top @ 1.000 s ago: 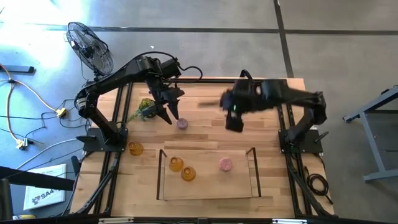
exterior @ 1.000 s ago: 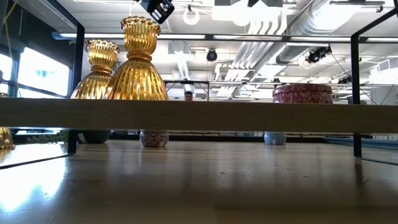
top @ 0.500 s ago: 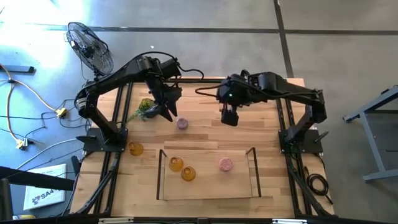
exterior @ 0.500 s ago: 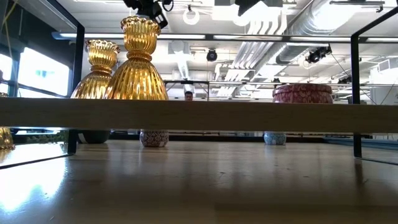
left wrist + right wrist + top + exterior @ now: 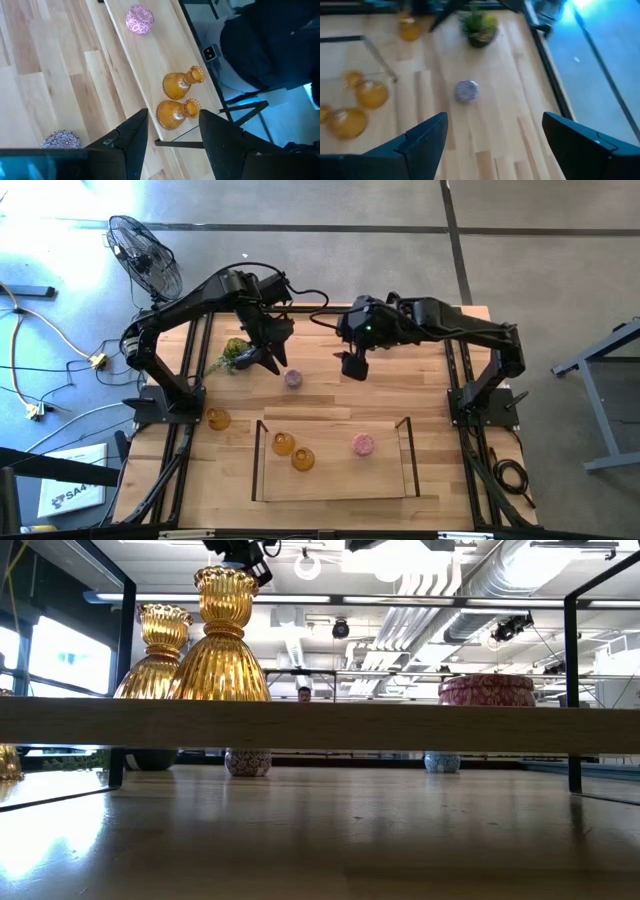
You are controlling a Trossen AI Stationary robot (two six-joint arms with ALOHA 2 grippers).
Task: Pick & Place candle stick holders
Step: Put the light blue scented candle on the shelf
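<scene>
The wooden tray, low in the high view's centre, already holds two amber holders and the pink holder. A third amber holder stands outside at its left. Above, the right gripper, jaws wide and empty, seems to be moving in; the next move calls for descending over the purple holder. The left gripper hovers open beside it
</scene>
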